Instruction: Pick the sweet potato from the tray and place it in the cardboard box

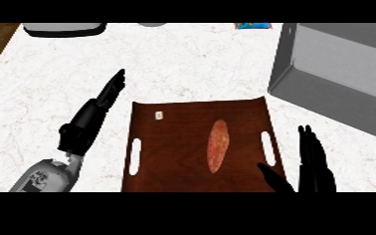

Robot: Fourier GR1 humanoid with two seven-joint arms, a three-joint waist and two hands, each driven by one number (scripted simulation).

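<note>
A sweet potato [218, 145] lies lengthwise on a brown tray [172, 124]. The right hand [312, 162], fingers straight, waits just beside the tray; it should close across the narrow middle. The left hand [92, 114] rests open (the grey box [330, 74] stands far right).

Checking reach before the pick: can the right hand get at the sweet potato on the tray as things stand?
Probably yes. The right hand is open at the tray's right edge, and the sweet potato lies bare near the middle with nothing between them.
</note>
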